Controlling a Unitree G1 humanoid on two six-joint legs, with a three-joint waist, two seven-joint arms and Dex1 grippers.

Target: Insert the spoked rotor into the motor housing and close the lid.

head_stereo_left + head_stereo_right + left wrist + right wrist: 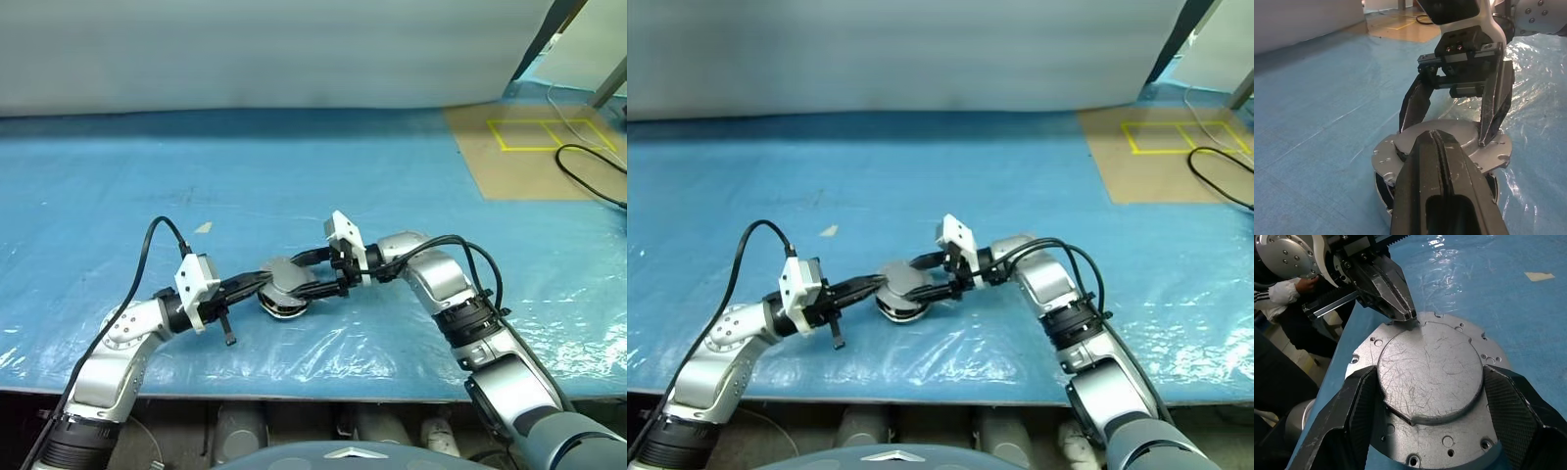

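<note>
A blue plastic sheet is covering the whole work surface, wrinkling and catching glare from overhead light along its near edge and right side; a pale, plain wall or screen is rising behind it, running across the far edge; at the far right a brown board is lying flat, carrying a rectangle of yellow tape; a black cable is looping over that board; a small pale scrap is sitting on the sheet; in the right wrist view a person's hand and striped sleeve are showing beyond the table edge.
</note>
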